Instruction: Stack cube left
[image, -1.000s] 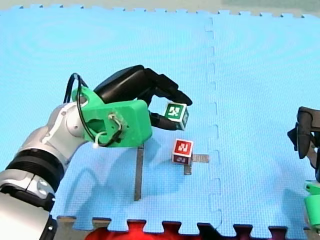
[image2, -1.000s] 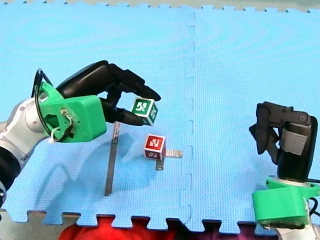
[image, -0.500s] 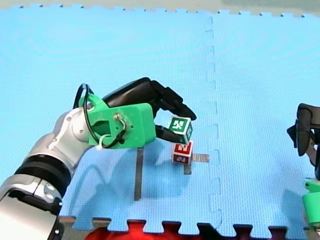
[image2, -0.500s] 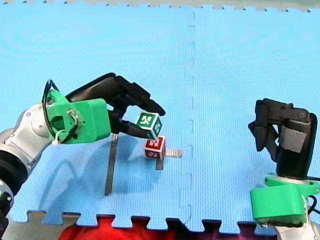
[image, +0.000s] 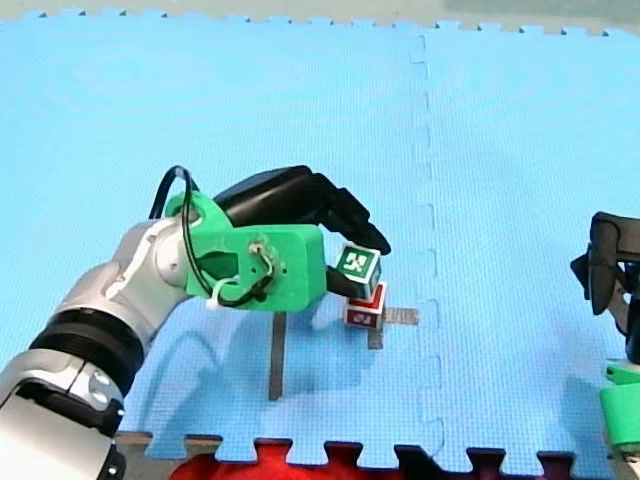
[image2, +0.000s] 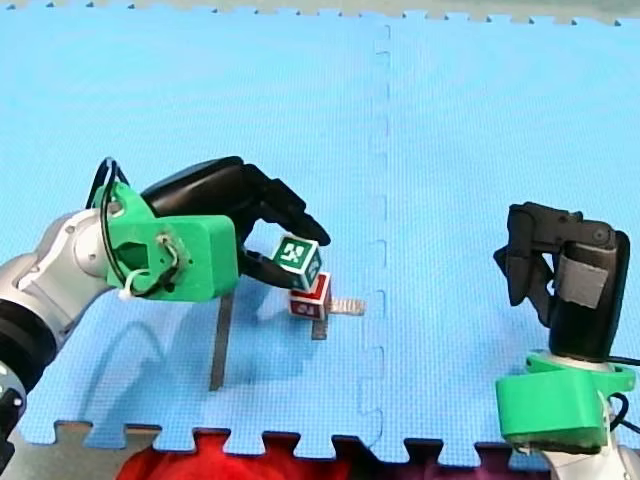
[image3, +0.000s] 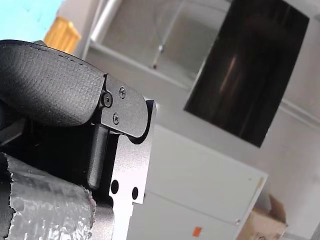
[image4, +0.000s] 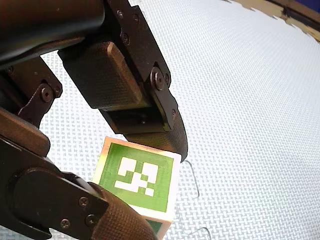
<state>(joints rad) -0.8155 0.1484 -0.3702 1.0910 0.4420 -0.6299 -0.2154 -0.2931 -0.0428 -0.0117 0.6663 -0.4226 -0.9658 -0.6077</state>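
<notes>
Cubes overlap in the head views: the green cube (image2: 299, 257), bearing a white-and-green marker, is tilted directly over the red cube (image2: 312, 298), its lower edge at the red one's top. Whether they touch cannot be told. The left hand (image2: 215, 190) holds the green cube, pinched between black fingertips (image4: 150, 125), as the second wrist view shows close up. The red cube stands on the blue foam mat (image2: 450, 150), at one end of a short grey tape strip (image2: 345, 305). A longer grey tape strip (image2: 222, 340) lies just to its left. The right hand (image2: 555, 275) is well apart at the mat's near right edge, upright, fingers curled and holding nothing.
</notes>
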